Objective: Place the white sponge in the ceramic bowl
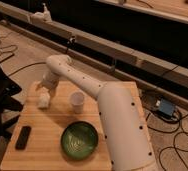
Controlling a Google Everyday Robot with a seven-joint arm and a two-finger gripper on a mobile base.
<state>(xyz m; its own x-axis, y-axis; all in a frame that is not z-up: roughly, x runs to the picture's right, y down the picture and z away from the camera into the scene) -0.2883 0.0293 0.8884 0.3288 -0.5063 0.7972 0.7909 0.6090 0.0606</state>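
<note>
Hovering with jaws spread, your gripper (45,93) sits right over the sponge (43,102) at the far left of the table (42,152), so I'd drop straight down, then carry nearer and rightward to the bowl (80,140).

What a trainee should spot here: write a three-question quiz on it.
1. True or false: the white sponge lies inside the ceramic bowl.
2. Where is the gripper? A) above the sponge, B) inside the bowl, C) on the bowl's rim.
3. Fill in: the bowl's glaze is ___.
Key: 1 false; 2 A; 3 green.
</note>
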